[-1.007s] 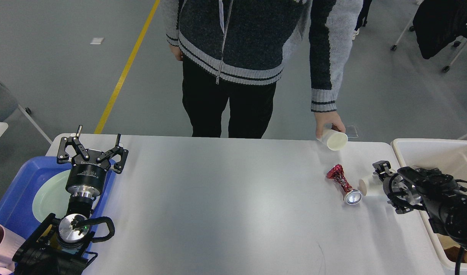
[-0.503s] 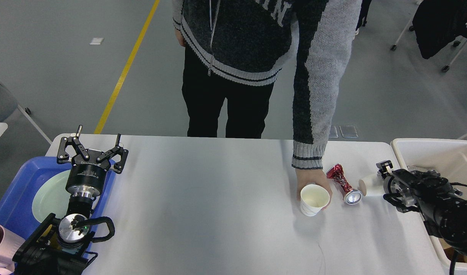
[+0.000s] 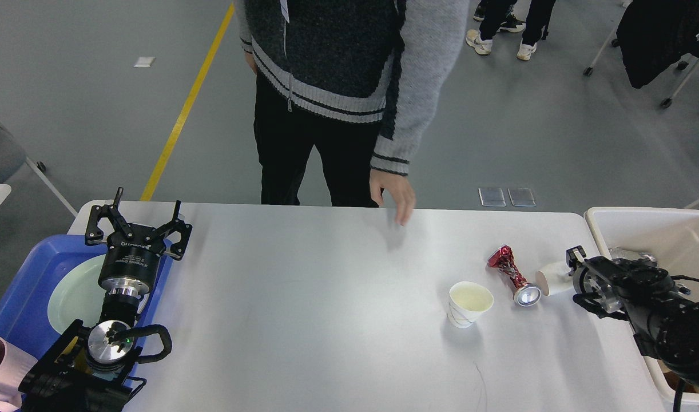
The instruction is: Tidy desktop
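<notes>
Our left gripper (image 3: pixel 138 220) points away from us, fingers spread wide. Our right gripper (image 3: pixel 572 269) faces left, its fingers indistinct.

Smooth grey concrete floor (image 3: pixel 98 114) | diagonal yellow painted floor line (image 3: pixel 186 109) | wheeled chair legs (image 3: pixel 675 91) far right

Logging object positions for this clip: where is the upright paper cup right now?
In the head view, the upright paper cup stands right of centre on the desktop, just left of the crushed red can.
</notes>
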Motion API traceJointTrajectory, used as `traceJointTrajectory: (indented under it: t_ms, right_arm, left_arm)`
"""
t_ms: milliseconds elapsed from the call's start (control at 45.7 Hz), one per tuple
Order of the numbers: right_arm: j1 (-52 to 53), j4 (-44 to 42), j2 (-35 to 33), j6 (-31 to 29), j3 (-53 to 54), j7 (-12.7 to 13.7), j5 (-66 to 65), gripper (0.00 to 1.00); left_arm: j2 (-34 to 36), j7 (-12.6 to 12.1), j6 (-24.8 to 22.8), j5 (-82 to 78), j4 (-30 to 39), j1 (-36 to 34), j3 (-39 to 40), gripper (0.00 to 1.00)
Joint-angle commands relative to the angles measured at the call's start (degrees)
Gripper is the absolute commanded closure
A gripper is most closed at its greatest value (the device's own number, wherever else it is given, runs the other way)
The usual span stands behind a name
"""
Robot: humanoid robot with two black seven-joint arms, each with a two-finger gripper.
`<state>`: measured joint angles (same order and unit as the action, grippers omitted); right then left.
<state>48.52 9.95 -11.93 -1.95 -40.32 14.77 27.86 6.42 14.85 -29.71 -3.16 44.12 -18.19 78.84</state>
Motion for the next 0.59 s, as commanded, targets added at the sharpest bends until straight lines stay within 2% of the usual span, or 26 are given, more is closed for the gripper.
traceJointTrajectory:
  t_ms: [0, 131, 285, 438, 569]
  right_arm:
    - [-0.1, 0.2, -0.4, -0.1, -0.1, 0.3, -0.2, 1.00]
    - [0.4, 0.9, -0.5, -0.7, -0.1, 0.6, -0.3, 1.00]
    - [3.2, 1.6, -2.7, -2.3, 0.2, 2.4, -2.5, 1.00]
    - [11.0, 10.5, -9.7, -5.9, -0.3, 3.1, -4.4, 1.00]
    - [20.1, 21.9, -13.1, -7.6, -3.4, 7.2, -12.0, 1.00]
  left_arm:
    - [0.0, 0.0, 0.0, 0.0, 0.0, 0.0, 0.0, 0.04]
    - [0.0, 0.0, 0.0, 0.0, 0.0, 0.0, 0.0, 0.04]
    - [0.0, 0.0, 0.0, 0.0, 0.0, 0.0, 0.0, 0.04]
    - [0.0, 0.0, 0.0, 0.0, 0.0, 0.0, 0.0, 0.04]
    - [0.0, 0.0, 0.0, 0.0, 0.0, 0.0, 0.0, 0.04]
